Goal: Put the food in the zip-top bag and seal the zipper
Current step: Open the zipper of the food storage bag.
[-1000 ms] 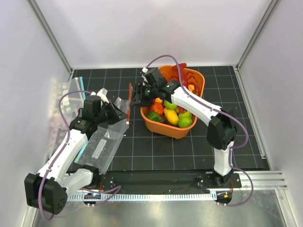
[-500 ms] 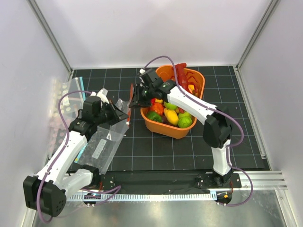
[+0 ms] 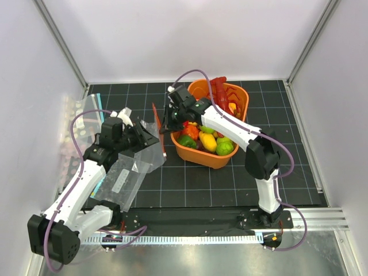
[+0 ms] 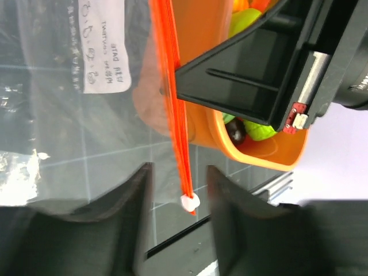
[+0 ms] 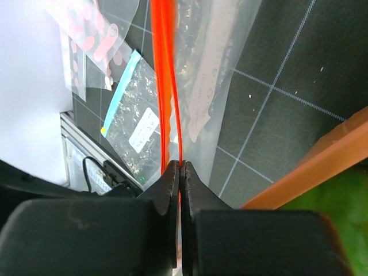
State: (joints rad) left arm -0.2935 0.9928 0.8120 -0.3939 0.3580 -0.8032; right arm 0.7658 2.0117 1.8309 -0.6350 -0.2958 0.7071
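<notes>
Zip-top bag point(image 3: 146, 155): held up just left of the basket point(image 3: 202, 160), between both grippers; no food is seen inside.
Zipper point(image 3: 158, 129): its lower end has been swung toward the basket over the last second; loading is judged not yet begun.
Right gripper point(image 5: 180, 172): clamped tight on the zipper.
Left gripper point(image 4: 178, 171): fingers spread, the zipper's end between them.
Basket: lobster point(image 3: 221, 91), green fruit point(image 3: 225, 148) and other toy produce are held.

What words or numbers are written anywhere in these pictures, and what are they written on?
Printed white label on clear plastic, left wrist view: a few lines of dark print, turned sideways and too blurred to read.
Small white label on the flat clear bag, right wrist view: too small to read.
Left wrist view also shows dark print on the clear bag beside the label, and small white lettering on the black right gripper arm.
</notes>
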